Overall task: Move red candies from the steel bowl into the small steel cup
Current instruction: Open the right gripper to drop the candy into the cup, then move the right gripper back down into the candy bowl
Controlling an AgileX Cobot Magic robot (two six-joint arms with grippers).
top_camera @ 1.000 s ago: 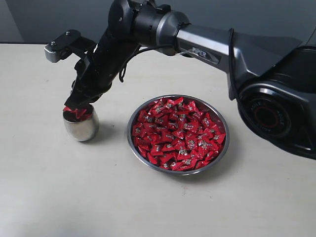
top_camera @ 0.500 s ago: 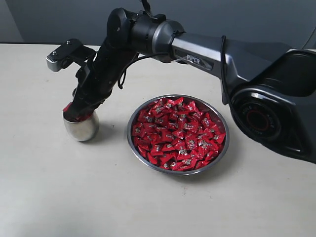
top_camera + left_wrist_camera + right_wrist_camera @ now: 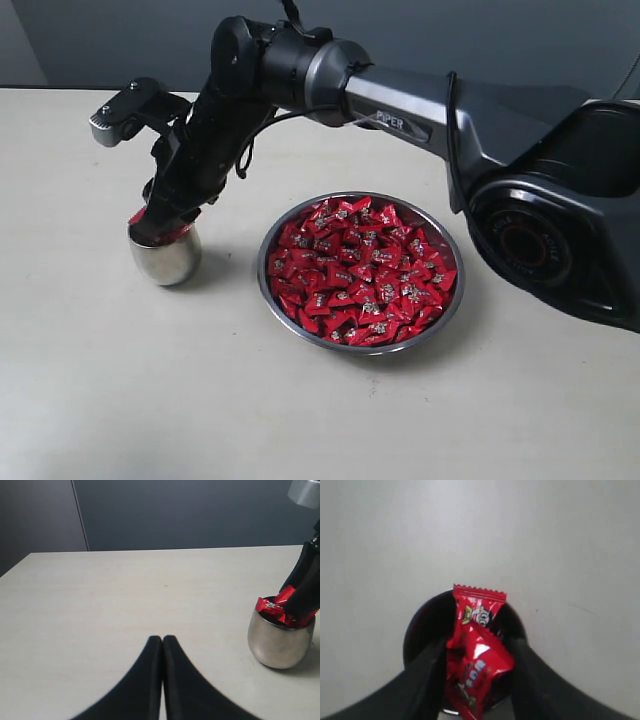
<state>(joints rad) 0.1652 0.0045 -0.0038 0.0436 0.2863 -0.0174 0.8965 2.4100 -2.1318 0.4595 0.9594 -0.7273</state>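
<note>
**A:** What are we seeing, starting at the left?

**B:** We are looking at a pale table [image 3: 300, 430]. In the left wrist view, the left gripper [image 3: 162, 641] is pointing out over bare tabletop. Its two black fingers are pressing flat together and carrying nothing.

**A:** And next along?

**B:** A small, rounded, mirror-shiny steel cup [image 3: 165, 258] is standing upright on the left part of the table. Shiny red foil-wrapped candies [image 3: 274, 606] are poking up above its rim. The right gripper [image 3: 158, 225] is dipping its tips into the mouth of the cup. It is hanging from a long black arm [image 3: 420, 110] that is reaching across from the right.

**A:** Is that gripper holding anything?

**B:** In the right wrist view we are seeing its fingers [image 3: 427, 680] set narrowly apart. Red candies are sitting between them, over the dark opening of the cup. We cannot tell whether the fingers are pinching those candies or only flanking them.

**A:** What is lying to the right of the cup?

**B:** A wide, shallow steel bowl [image 3: 372, 351] is sitting near the middle of the table, close to the cup but not touching it. It is brimming with more of the red candies. Beyond it, the arm's bulky black base is filling the right edge.
</note>
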